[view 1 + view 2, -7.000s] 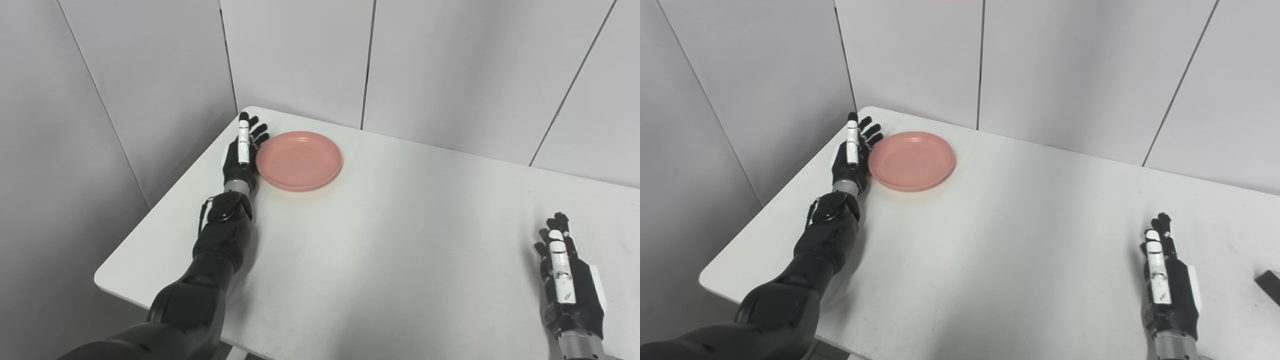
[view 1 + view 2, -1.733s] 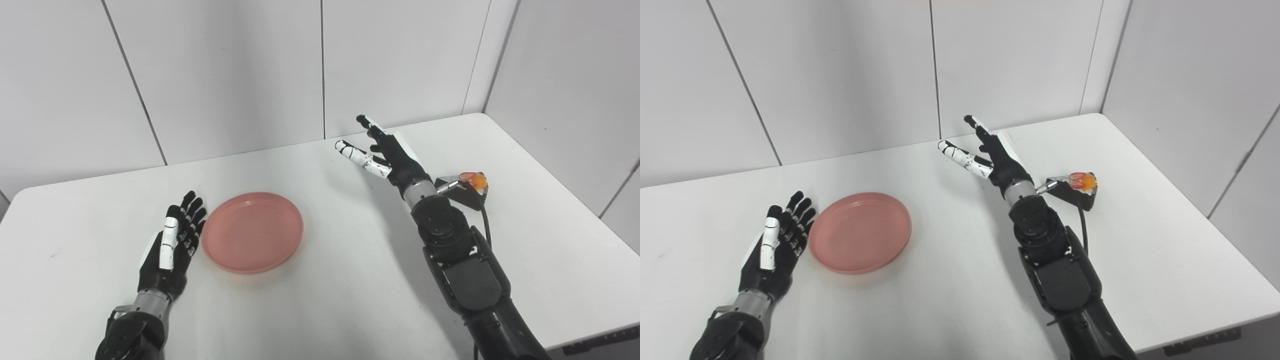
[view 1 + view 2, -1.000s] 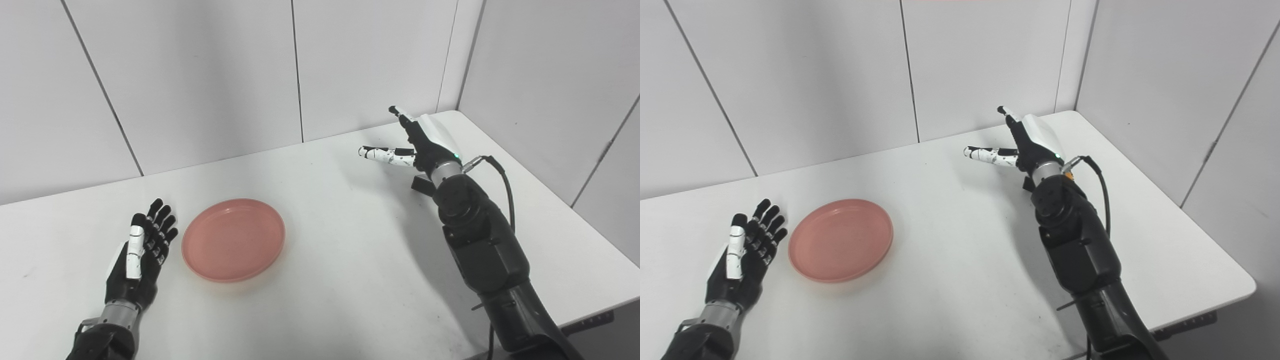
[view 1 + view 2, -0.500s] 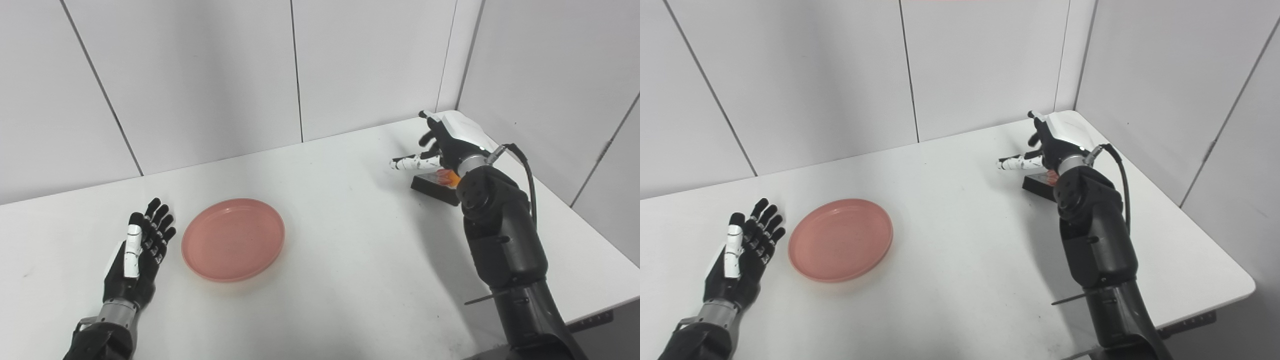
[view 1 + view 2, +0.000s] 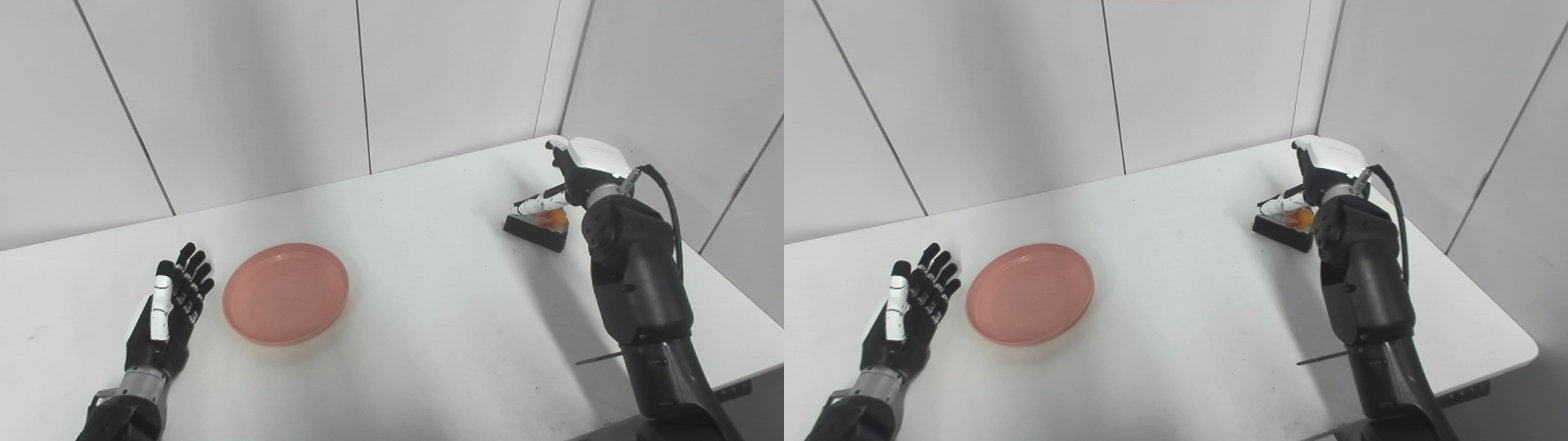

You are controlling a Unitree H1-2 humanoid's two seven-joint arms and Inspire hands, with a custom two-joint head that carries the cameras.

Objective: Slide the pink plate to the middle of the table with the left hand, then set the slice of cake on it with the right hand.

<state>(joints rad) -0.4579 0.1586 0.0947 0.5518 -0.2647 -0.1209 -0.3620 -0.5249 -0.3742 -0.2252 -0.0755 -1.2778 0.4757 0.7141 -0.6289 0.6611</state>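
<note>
The plate (image 5: 286, 293) lies flat on the white surface (image 5: 416, 318), left of the middle and toward the near side. It is pink, round, with a low rim.

The left hand (image 5: 166, 315) rests just left of the plate, palm turned toward it, with its fingers (image 5: 187, 275) straight and spread, pointing to the far side. It holds nothing, and a narrow strip of surface shows between it and the plate's rim.

The cake (image 5: 538, 223) sits far to the right, near the far right corner, well apart from the plate. It is a dark wedge with an orange and red topping.

The right hand (image 5: 579, 171) is over the far side of the cake, its arm coming up along the right edge. Its white thumb (image 5: 534, 203) lies across the top of the cake near the topping. The other fingers are hidden behind the hand's white back and the wrist, so whether the hand has closed on the cake cannot be told. A black cable (image 5: 664, 193) loops from the wrist.
</note>
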